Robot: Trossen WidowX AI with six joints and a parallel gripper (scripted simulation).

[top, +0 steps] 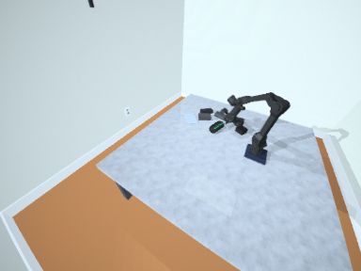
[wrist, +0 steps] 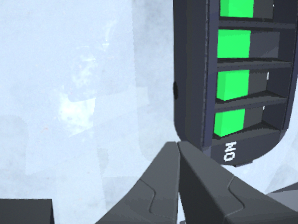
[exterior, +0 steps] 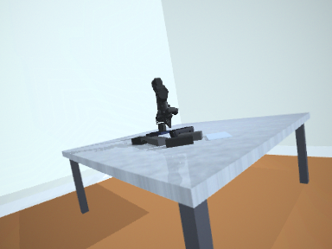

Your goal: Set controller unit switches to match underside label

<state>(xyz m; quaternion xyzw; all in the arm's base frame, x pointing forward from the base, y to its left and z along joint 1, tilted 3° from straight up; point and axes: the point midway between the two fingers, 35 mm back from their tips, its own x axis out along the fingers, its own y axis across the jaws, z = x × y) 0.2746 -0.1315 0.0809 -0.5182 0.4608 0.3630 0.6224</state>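
The dark grey controller unit (top: 218, 128) (exterior: 181, 131) (wrist: 194, 75) lies on the bench with its switch side up. Its underside label is hidden. The wrist view shows four of its rocker switches, each with a green part on the left and a dark part on the right, and the ON print at the near end. The other switches are out of that view, and the top and exterior views are too small to read them. My gripper (top: 227, 121) (exterior: 169, 125) (wrist: 176, 151) is shut and empty. In the wrist view its tips appear beside the unit's ON end, at the bottom centre.
Dark modules (top: 204, 116) (top: 241, 129) (exterior: 179, 141) lie around the unit on the bench (top: 164, 155) (exterior: 242, 143). A dark block (wrist: 25, 212) shows at the lower left of the wrist view. A pale blue sheet (top: 191, 119) (exterior: 219, 136) lies near the modules.
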